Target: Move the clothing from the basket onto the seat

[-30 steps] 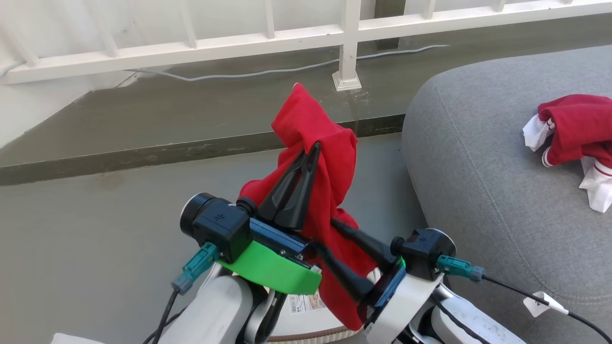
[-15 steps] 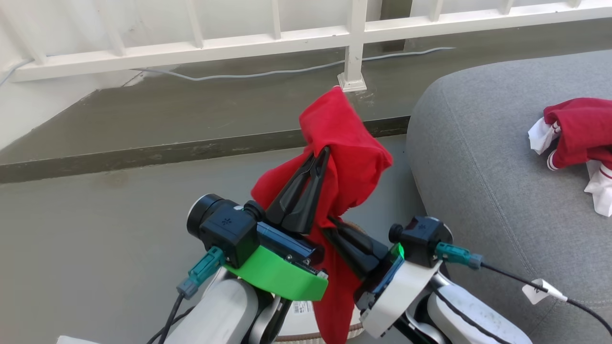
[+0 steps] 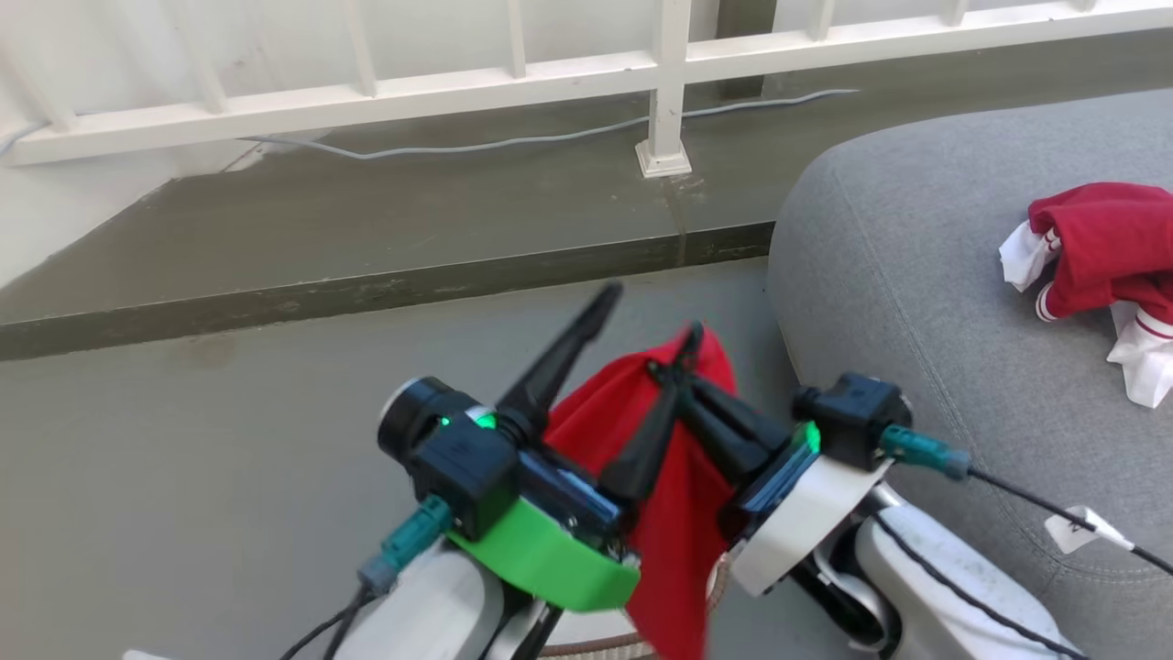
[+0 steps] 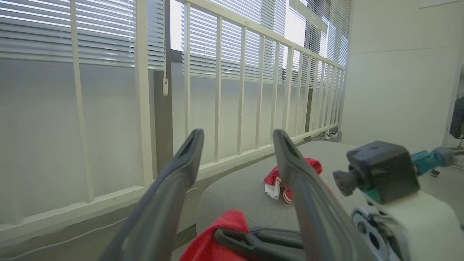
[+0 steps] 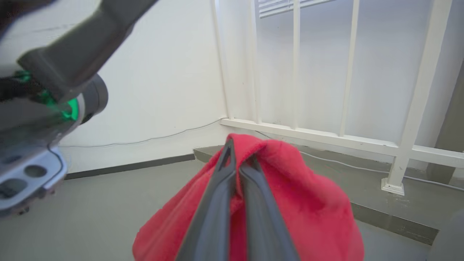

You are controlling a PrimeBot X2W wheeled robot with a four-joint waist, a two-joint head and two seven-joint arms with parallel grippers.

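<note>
Two claws side by side: right claw point(image 3: 683, 357) clamped on a red garment point(image 3: 678, 522) hanging down to the basket point(image 3: 591, 646) rim, basket's inside hidden; left claw point(image 4: 238, 135) spread apart beside it. Wide grey floor point(image 3: 229, 458) to the left; rounded seat point(image 3: 916, 293) edge near on the right, another garment point(image 3: 1100, 243) lying there.

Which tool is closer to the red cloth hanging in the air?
Right. The right tool is shut on the red clothing; the left tool stands open beside it.
</note>
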